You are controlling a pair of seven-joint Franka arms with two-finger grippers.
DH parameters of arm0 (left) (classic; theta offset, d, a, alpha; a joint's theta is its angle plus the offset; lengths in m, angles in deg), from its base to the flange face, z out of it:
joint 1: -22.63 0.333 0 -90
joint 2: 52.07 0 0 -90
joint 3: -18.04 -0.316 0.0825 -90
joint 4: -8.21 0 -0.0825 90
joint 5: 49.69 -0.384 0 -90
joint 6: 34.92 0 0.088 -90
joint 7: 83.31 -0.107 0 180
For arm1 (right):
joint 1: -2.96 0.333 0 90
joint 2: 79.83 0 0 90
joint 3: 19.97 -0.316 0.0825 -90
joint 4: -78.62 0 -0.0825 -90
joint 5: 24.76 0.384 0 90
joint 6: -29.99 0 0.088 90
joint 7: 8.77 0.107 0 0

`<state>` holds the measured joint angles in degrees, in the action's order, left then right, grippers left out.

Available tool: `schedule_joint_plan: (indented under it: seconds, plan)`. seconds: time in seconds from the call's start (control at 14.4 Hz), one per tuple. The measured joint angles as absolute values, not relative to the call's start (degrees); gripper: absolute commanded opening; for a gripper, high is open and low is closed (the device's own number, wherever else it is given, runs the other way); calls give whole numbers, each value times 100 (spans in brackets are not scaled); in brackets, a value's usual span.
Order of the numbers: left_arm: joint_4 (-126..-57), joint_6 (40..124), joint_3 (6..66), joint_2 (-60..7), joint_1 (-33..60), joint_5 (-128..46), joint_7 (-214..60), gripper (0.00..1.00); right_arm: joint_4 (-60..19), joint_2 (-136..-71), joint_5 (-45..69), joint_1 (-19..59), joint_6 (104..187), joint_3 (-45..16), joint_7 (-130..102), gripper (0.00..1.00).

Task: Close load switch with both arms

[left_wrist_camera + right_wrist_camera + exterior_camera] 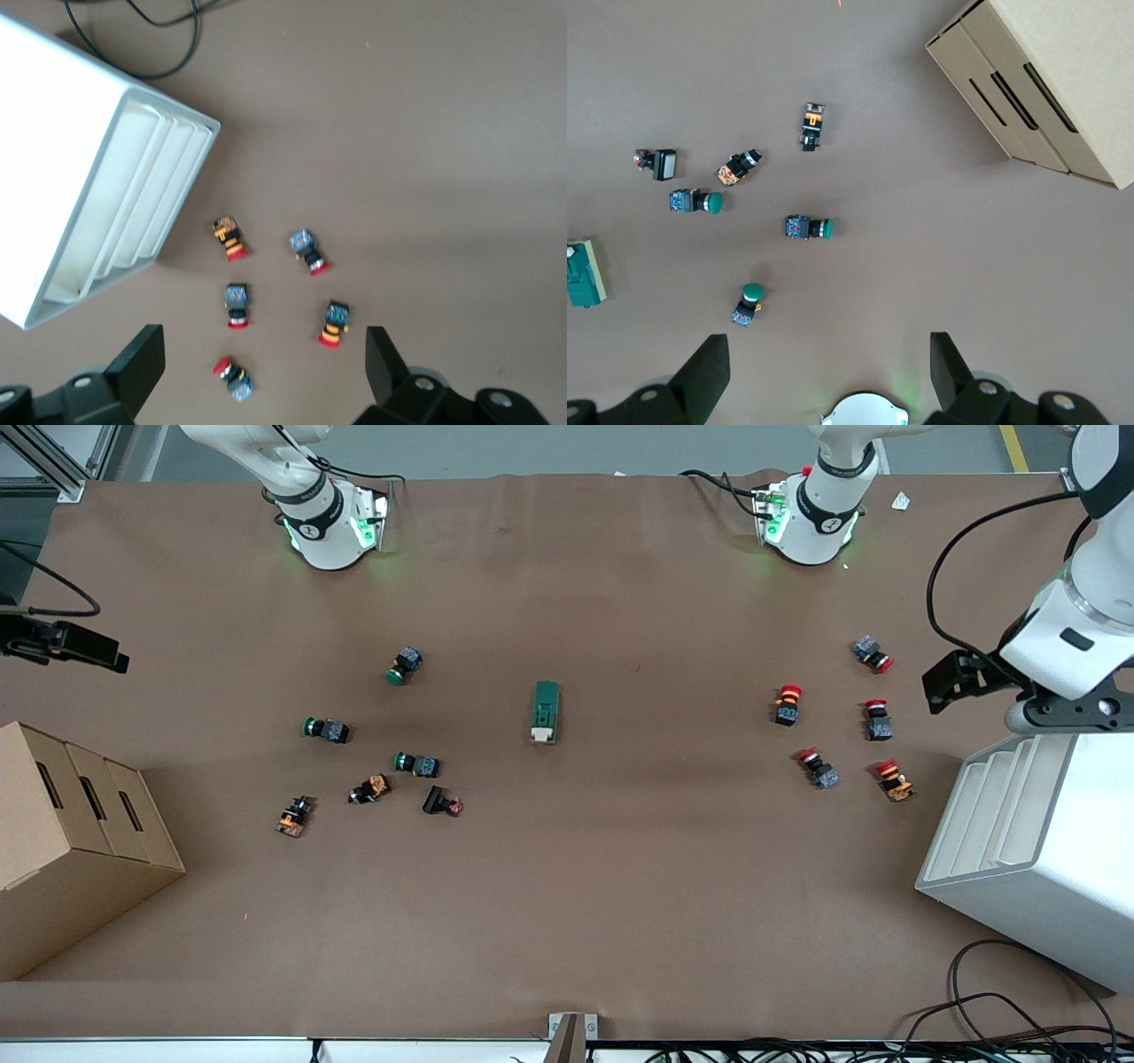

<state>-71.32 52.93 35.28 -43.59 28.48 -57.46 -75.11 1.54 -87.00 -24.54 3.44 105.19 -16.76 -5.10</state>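
Note:
The load switch is a dark green block lying flat in the middle of the table, its white lever end nearer to the front camera. It also shows at the edge of the right wrist view, load switch. My left gripper hangs open high over the red push buttons, close to the white rack; the left gripper is far from the switch. My right gripper is open and empty, high over the table near its own base. In the front view the right gripper sits above the cardboard box's end.
Green, orange and black push buttons lie scattered toward the right arm's end. Several red push buttons lie toward the left arm's end. A cardboard box and a white rack stand at the table's two ends.

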Motion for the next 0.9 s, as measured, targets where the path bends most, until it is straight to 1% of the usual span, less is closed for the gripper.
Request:
schedule_joint_plan:
  seconds: [0.14,0.21,0.42,0.49,0.62,0.9]
  plan:
    - [-7169,5205,3481,-4495,3029,-5382,-7662,100,22,-8537,-2454,275,10514,-1776,-510,100]
    - [-7261,5187,3323,-4595,3026,-5238,-7756,100,-55,-8450,-2454,254,10514,-1798,-510,100]
    - [-7739,5186,2271,-4959,2370,-5078,-8047,100,-234,-8237,-2454,243,10517,-1816,-510,100]
    - [-7883,5186,2079,-5066,2238,-5062,-8130,100,-290,-8165,-2454,243,10531,-1820,-510,100]
    - [-8088,5186,2001,-5223,2178,-5056,-8162,100,-435,-7975,-2454,243,10576,-1827,-510,100]
    - [-8213,5164,2061,-5345,2118,-5038,-8162,100,-634,-7619,-2453,241,10598,-1827,-510,100]
